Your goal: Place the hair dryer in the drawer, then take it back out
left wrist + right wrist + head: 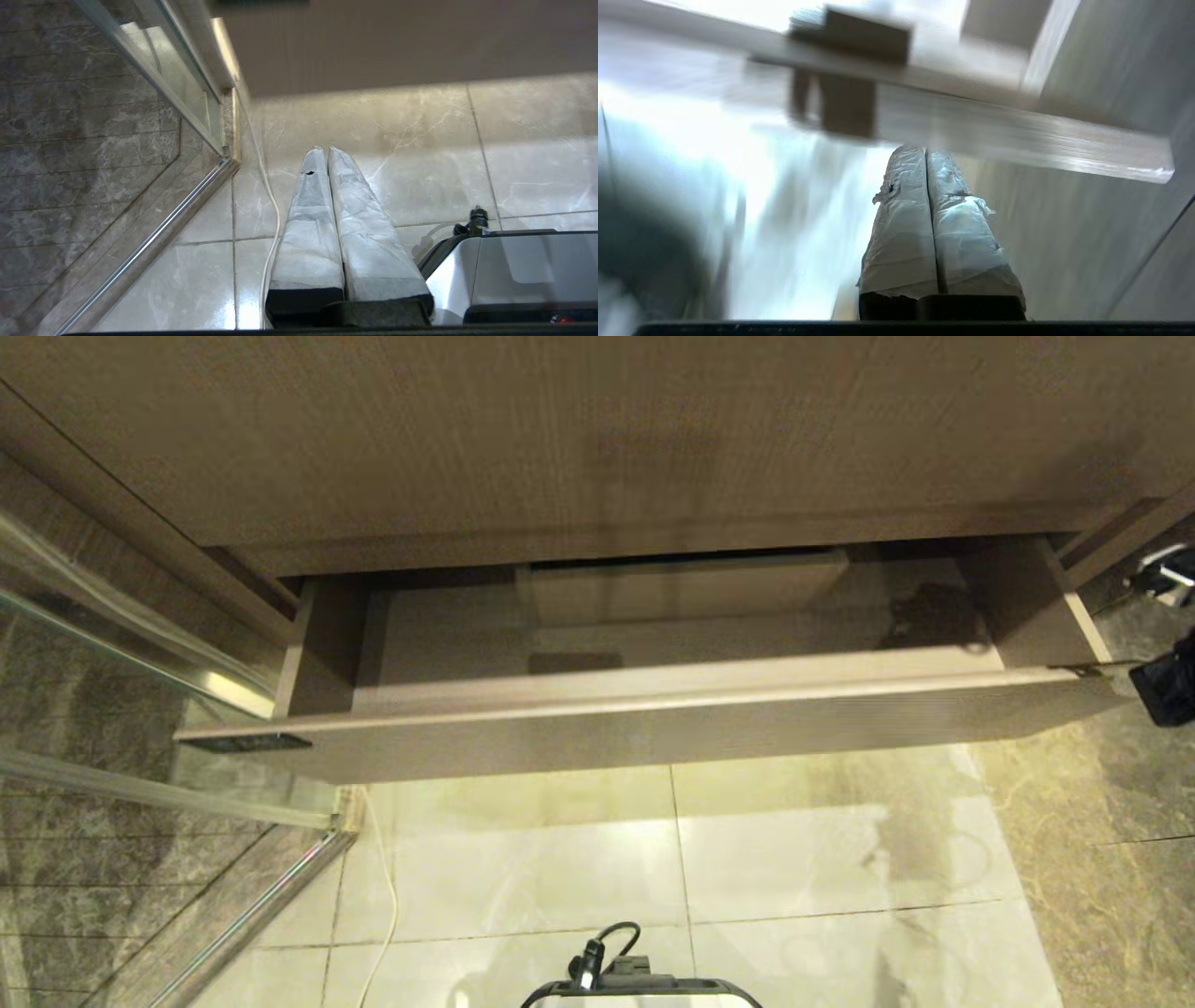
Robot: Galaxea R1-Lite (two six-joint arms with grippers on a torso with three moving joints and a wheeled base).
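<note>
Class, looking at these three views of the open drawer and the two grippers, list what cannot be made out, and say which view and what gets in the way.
- Hair dryer: seen in no view; whether it lies in the drawer cannot be told, since the cabinet overhang shadows the back.
- Dark shape in the drawer's right rear: too dim to identify, head view.
- Right gripper, shut and empty: its surroundings are motion-blurred, right wrist view.
- Left gripper, shut: the drawer interior lies outside that view.

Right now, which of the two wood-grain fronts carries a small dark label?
The lower one, the open light wood-grain drawer's flat front; the taller wood panel above it is plain.
</note>
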